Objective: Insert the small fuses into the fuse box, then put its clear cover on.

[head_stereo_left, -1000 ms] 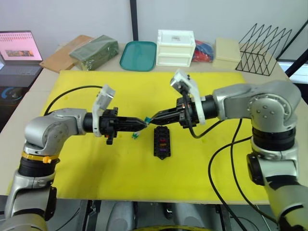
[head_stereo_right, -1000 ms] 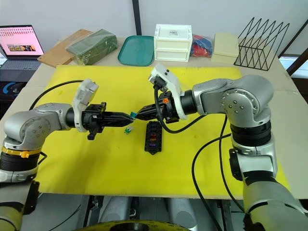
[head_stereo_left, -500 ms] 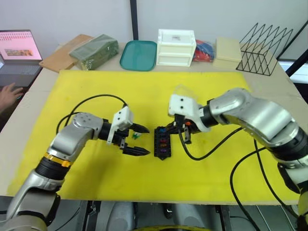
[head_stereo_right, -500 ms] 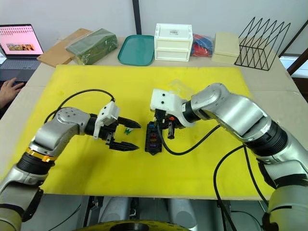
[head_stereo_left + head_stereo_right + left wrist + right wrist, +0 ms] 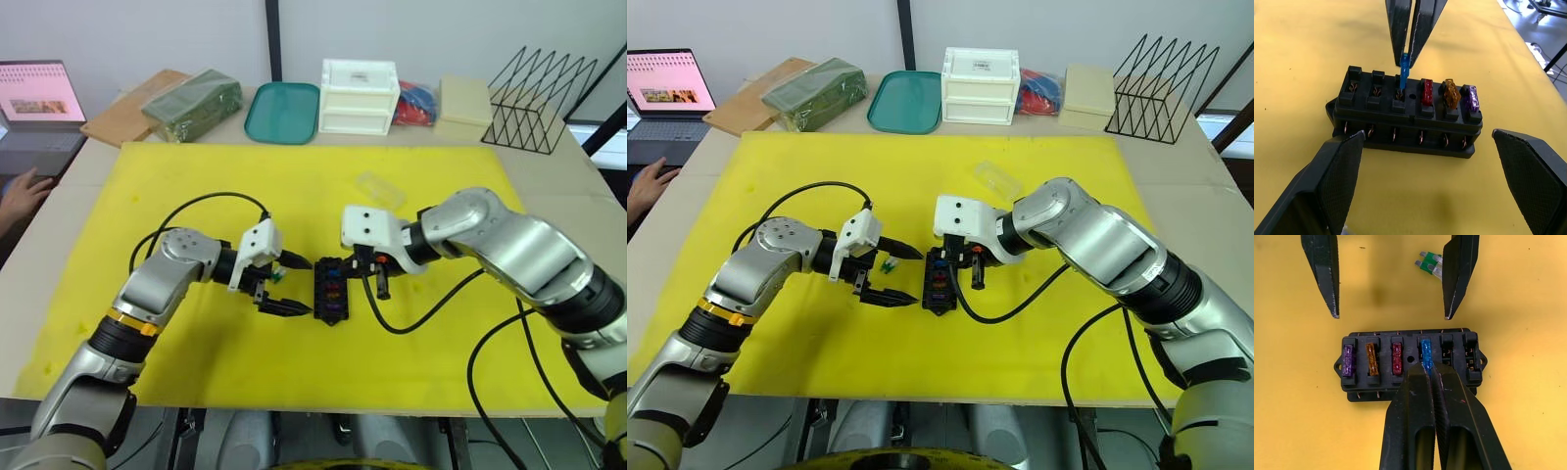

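Your yellow foam mat (image 5: 196, 333) is carrying the black rectangular plastic fuse box (image 5: 329, 290) at its middle, with purple, orange and red fuses sitting in its slots. Your right gripper (image 5: 1428, 367) is pinching a small blue blade fuse (image 5: 1425, 351) into the fourth slot, jaws closed on it. Your left gripper (image 5: 293, 286) is hovering just left of the box, jaws spread wide. A small green blade fuse (image 5: 1430, 265) is lying beside its far finger, and the clear rectangular plastic cover (image 5: 997, 179) is resting farther back.
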Controlling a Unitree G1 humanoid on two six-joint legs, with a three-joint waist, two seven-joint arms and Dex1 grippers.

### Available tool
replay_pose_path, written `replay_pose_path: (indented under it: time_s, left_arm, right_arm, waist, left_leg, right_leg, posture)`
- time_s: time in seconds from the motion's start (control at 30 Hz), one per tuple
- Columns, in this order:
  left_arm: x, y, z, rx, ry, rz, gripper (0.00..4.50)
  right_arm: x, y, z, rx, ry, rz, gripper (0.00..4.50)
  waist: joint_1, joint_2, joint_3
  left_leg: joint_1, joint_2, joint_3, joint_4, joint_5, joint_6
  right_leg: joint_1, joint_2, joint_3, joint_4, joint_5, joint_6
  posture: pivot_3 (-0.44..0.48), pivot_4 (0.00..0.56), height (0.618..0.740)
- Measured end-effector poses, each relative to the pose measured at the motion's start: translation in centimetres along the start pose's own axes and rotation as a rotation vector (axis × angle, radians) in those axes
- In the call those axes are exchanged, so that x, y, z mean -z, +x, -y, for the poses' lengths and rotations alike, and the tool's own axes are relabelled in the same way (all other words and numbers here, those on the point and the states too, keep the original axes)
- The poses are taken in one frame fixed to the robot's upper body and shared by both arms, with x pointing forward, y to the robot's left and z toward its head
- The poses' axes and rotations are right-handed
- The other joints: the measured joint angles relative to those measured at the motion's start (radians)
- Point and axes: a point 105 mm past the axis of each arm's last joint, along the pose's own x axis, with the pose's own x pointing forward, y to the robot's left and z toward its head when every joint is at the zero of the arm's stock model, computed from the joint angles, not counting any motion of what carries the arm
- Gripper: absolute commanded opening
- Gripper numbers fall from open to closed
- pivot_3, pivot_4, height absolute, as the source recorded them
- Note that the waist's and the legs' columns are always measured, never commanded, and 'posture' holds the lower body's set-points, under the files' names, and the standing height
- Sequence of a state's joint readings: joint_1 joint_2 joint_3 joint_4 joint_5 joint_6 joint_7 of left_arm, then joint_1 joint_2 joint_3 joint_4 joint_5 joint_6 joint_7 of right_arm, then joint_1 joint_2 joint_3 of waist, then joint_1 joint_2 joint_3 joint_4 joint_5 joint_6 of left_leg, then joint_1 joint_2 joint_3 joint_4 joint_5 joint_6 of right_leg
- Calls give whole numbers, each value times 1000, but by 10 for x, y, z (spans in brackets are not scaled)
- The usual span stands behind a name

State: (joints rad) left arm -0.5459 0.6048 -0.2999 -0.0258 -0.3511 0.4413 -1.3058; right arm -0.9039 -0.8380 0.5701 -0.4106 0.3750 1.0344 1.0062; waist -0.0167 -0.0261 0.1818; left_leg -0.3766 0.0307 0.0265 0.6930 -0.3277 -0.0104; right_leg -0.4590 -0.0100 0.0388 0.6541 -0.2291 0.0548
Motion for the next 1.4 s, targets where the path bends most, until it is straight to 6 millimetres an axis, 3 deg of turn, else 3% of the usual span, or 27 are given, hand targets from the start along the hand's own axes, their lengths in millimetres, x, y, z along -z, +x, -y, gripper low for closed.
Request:
replay_pose_path:
  time_s: [1.4]
  left_arm:
    - [2, 6, -3, -16, 42, -18, 4468]
  right_arm:
    - [1, 4, -3, -3, 26, -22, 0]
  waist:
    - [0, 0, 0]
  left_leg:
    - [1, 0, 0, 0, 0, 0]
  right_leg:
    - [1, 0, 0, 0, 0, 0]
  posture:
    - [0, 150, 740]
